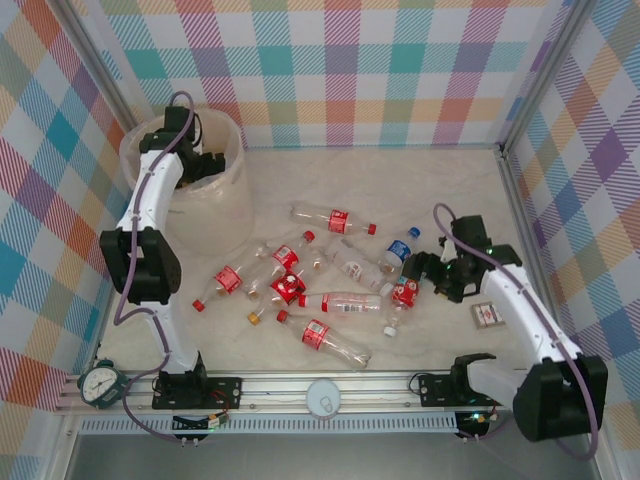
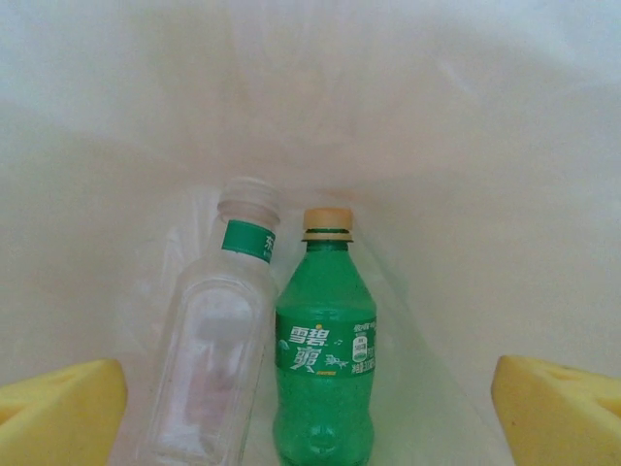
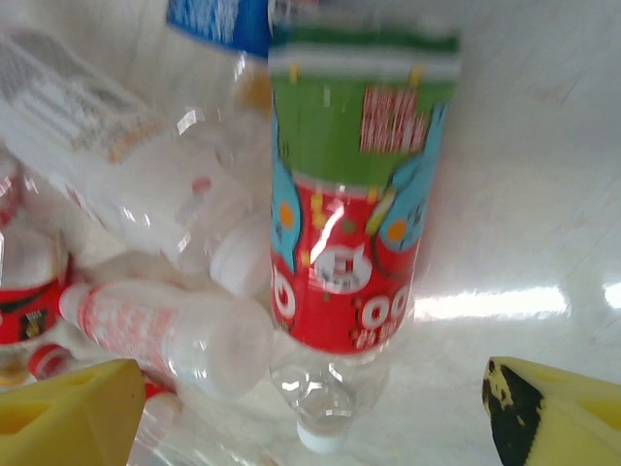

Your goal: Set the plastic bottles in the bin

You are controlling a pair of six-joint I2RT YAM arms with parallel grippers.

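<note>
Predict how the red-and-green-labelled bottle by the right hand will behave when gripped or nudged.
The bottle looks clear and empty, so probably light. Its thin walls may dent when squeezed. Lying on its round side on the glossy table, it would likely roll if nudged.

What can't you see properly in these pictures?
Top view: inside the bin, mostly covered by the left arm.
Left wrist view: the bottoms of the green bottle and clear bottle, cut off by the lower edge.
Right wrist view: writing on the red-and-green bottle, blurred.
Top view: the small box, too small to read.
</note>
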